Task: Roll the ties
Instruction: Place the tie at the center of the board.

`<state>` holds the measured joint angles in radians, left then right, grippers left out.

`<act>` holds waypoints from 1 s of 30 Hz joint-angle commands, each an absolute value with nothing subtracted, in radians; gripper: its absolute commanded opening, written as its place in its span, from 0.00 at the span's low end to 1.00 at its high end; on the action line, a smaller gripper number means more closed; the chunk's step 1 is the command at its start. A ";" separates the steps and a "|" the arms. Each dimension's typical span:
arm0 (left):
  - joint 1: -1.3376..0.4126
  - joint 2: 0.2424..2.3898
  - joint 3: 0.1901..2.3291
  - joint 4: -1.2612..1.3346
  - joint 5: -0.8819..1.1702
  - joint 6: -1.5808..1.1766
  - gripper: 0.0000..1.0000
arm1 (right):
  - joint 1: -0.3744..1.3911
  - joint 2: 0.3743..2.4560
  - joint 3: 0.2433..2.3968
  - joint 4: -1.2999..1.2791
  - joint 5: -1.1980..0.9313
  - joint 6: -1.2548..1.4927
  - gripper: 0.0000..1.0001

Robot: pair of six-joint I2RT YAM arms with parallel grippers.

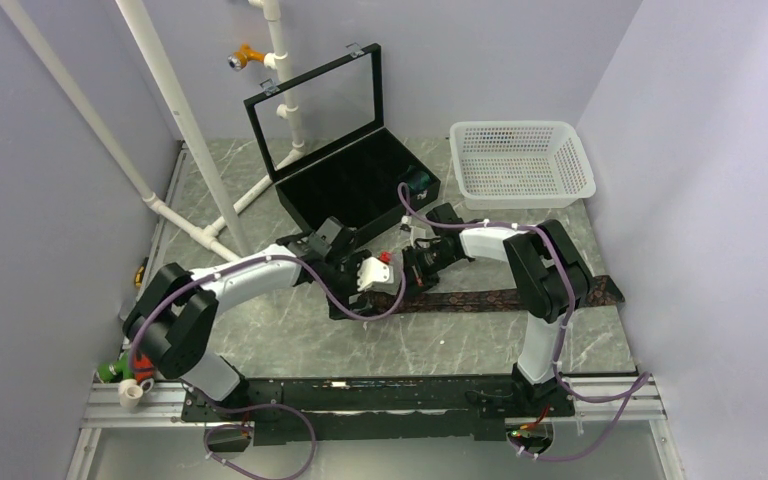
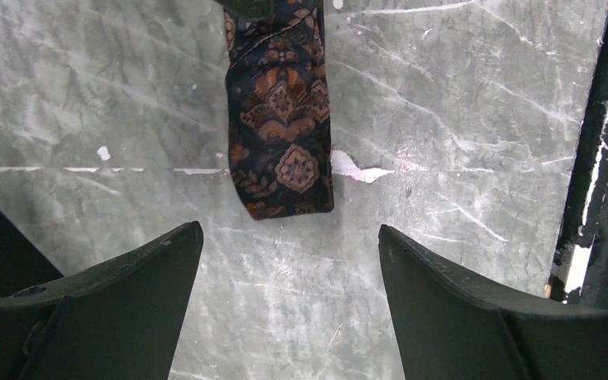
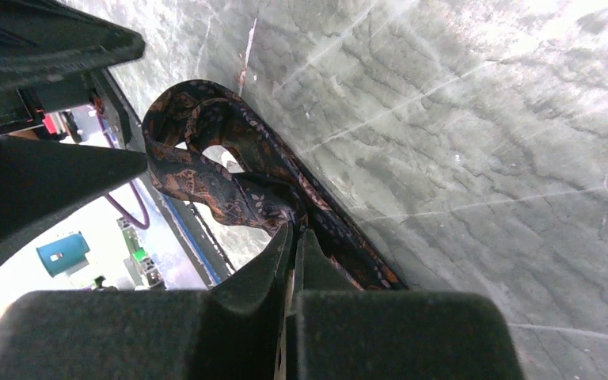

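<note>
Brown medallion-patterned tie point(image 2: 281, 119), soft folded end, veined grey marbled table point(image 2: 459, 119)

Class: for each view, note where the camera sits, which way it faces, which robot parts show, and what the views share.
Top external: above and behind the robot, facing down at the table; left arm and right arm show.
Left wrist: on the left arm, facing down; open left gripper near the tie's end.
Right wrist: on the right arm, facing the table; right gripper shut on the tie.
Shared: the tie.
</note>
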<state>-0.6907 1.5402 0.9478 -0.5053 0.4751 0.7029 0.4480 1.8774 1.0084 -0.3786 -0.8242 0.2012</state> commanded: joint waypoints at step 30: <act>-0.845 1.816 1.152 -0.337 0.516 0.563 0.46 | 0.445 1.862 0.988 -0.311 -0.871 0.232 0.00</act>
